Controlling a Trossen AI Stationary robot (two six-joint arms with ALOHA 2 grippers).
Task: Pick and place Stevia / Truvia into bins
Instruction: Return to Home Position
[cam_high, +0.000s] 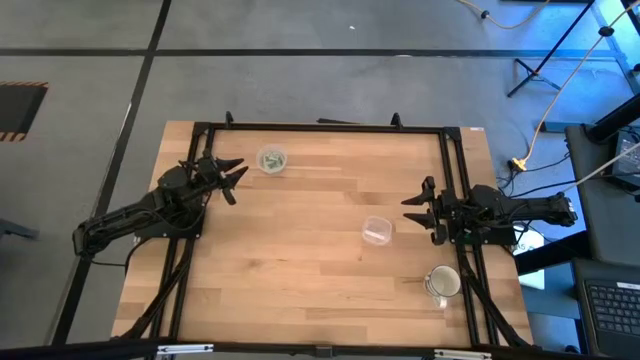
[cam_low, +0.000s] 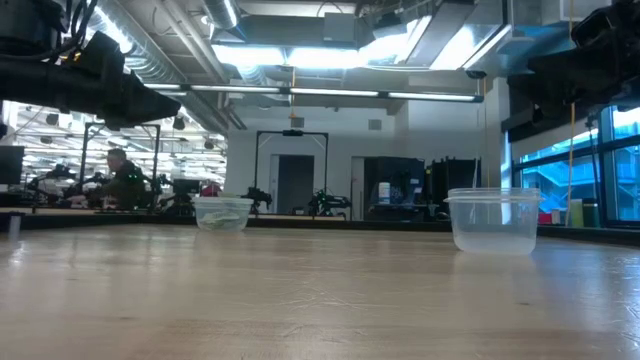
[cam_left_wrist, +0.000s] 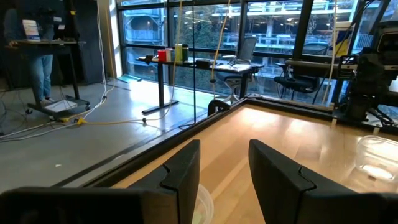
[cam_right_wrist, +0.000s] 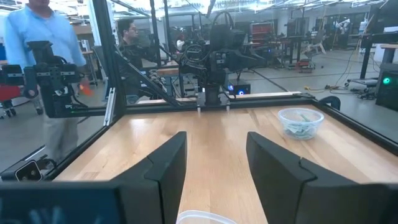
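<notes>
**Step in hand (judged):** none, both arms are already at rest. Packet sorting appears complete, as no loose packet shows anywhere on the tabletop (cam_high: 300, 290).

**Location of work items**
- The Stevia packets (cam_right_wrist: 301, 129) lie as a green heap inside the filled cup (cam_high: 272, 159), a clear round bin standing upright.
- The empty cup (cam_high: 377, 230), the second clear bin, stands upright well apart from the filled cup, toward the right arm's side. Nothing green shows in it.
- A white mug (cam_high: 443, 283) stands farther from the filled cup, beyond the empty cup.

**Gripper status**
- The left gripper (cam_high: 236, 180) hangs just beside the filled cup without touching it. Its jaws are apart and hold nothing.
- The right gripper (cam_high: 407, 210) waits well apart from the filled cup, past the empty cup. Its jaws are apart and hold nothing.

**Next move (judged):** keep each arm still where it is. The left arm must not brush the filled cup's rim. The cup looks light and would likely tip, spilling the packets. No grasp is called for.
</notes>
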